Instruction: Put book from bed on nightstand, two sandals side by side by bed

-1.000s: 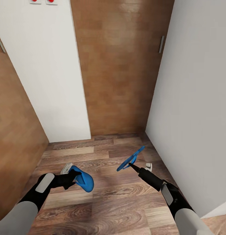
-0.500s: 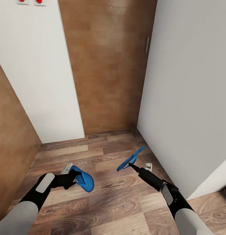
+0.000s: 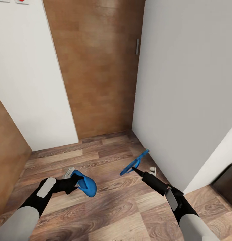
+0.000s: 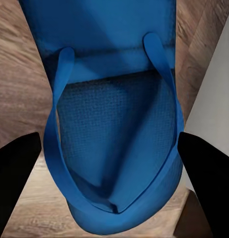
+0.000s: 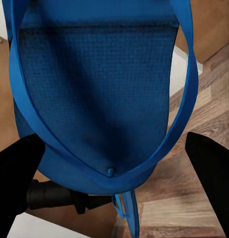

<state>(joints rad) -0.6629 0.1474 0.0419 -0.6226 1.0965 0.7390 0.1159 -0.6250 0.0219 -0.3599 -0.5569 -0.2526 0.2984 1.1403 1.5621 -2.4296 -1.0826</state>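
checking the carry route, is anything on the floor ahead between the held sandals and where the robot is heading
Nothing lies on the wood floor ahead, but it ends at a wooden door between white walls. Each gripper, left and right, holds a blue sandal. The bed isn't visible.

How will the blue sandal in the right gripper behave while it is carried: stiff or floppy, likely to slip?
The sandal in the right gripper sticks out flat above the floor, so its sole seems fairly stiff. Its thin straps look flexible and may swing. Held at one end, it could probably pivot or slip if jolted.
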